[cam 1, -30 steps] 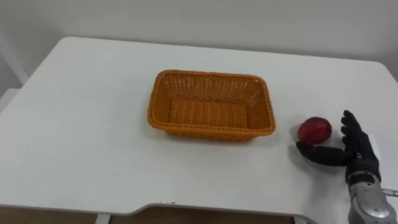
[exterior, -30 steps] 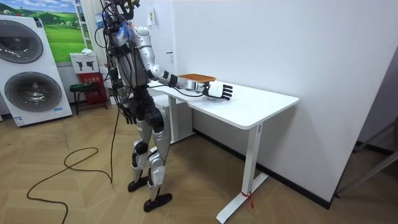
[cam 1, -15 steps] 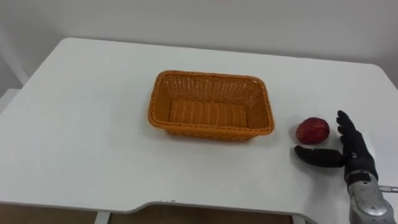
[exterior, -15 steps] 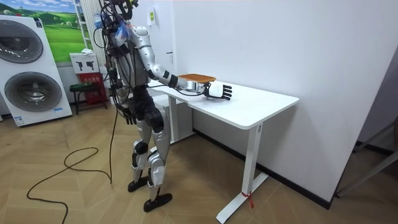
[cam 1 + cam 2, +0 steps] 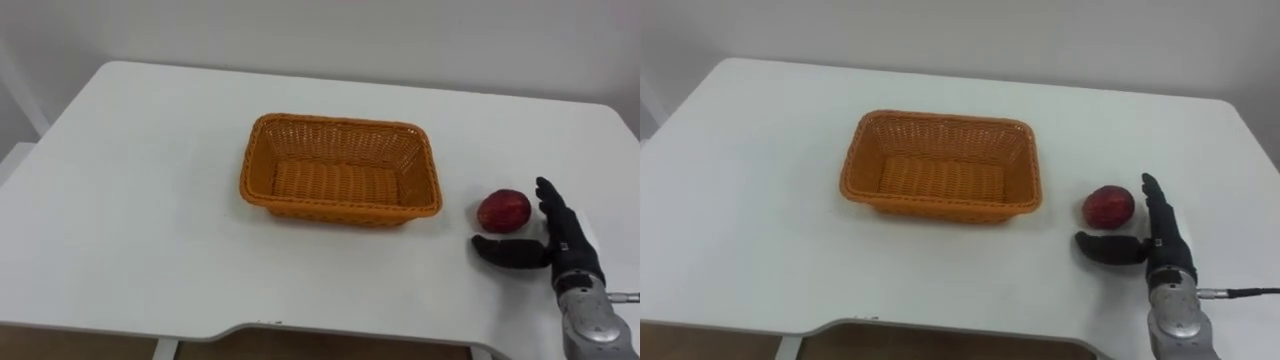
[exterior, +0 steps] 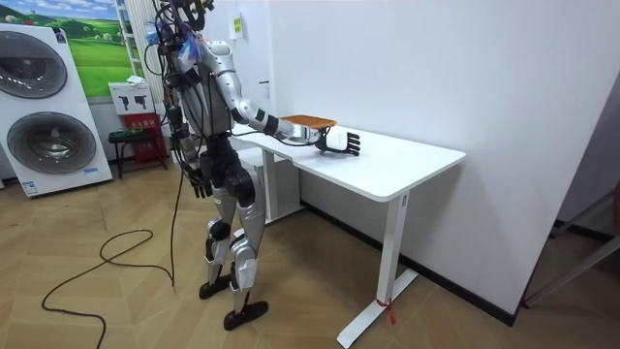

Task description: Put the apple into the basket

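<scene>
**Closing on the apple from its right side**

The round dark-red apple lies on the white table, right of the orange woven rectangular basket and apart from it. The robot's right hand waits just beside the apple, spread wide and empty, with its fingers straight along the fruit's right and its thumb reaching across the near side. A sound grasp likely needs the palm slid closer first. Fingers and thumb should then curl on opposite sides so the apple cannot roll away. The left hand hangs by the hip.

Right hand, fingers straight, thumb spread, just beside a red apple on the white worktop; to its left, apart, an orange wicker basket.
</scene>
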You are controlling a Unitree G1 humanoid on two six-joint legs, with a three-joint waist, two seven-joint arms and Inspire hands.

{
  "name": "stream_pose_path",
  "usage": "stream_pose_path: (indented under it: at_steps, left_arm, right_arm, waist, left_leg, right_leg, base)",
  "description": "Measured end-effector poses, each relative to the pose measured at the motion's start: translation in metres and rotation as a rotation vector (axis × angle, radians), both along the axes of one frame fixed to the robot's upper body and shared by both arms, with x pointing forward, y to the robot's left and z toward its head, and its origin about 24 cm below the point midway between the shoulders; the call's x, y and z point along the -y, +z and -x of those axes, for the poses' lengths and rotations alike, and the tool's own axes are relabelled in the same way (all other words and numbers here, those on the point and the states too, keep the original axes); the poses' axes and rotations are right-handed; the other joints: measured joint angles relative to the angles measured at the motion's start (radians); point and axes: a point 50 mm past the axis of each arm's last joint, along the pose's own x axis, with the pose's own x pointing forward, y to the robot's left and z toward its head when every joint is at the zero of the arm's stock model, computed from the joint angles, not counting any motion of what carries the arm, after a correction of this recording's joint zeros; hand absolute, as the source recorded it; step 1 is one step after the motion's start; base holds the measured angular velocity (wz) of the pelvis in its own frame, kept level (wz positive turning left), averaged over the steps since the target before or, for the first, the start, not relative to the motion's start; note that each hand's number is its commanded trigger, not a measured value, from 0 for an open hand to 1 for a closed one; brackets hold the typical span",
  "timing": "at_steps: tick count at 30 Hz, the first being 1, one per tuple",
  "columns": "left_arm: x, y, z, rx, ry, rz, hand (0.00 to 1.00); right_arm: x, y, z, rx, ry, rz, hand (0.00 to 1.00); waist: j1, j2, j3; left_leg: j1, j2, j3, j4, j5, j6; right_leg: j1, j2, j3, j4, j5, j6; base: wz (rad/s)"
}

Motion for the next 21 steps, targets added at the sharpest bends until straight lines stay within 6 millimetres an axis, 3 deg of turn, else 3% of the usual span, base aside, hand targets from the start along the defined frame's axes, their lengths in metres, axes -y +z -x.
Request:
stream_pose_path:
  at_steps: [1,11,21]
  left_arm:
    - [0.000,0.000,0.000,-0.003,0.000,0.000,0.00]
    - [-0.006,0.001,0.001,-0.027,-0.015,-0.026,0.00]
    - [-0.006,0.001,0.001,-0.026,-0.015,-0.026,0.00]
  right_arm:
    - [0.000,0.000,0.000,-0.004,0.000,0.000,1.00]
    - [0.010,0.006,-0.006,-0.036,-0.016,0.107,1.00]
    - [-0.005,0.004,-0.014,-0.034,0.049,0.100,1.00]
  waist:
    - [0.000,-0.001,-0.0002]
    - [0.020,-0.011,0.0007]
    - [0.027,-0.025,0.0060]
  left_leg:
    - [0.000,0.000,0.000,0.000,0.000,0.000]
    - [0.008,0.002,0.001,-0.001,0.001,-0.001]
    - [0.005,0.002,-0.013,0.000,0.001,-0.002]
  right_leg:
    - [0.000,0.000,0.000,0.000,0.000,0.000]
    - [0.008,0.002,-0.001,0.002,0.000,0.000]
    - [0.012,0.001,-0.013,0.002,0.000,0.000]
  base:
    - [0.00]
    - [0.00]
    - [0.03]
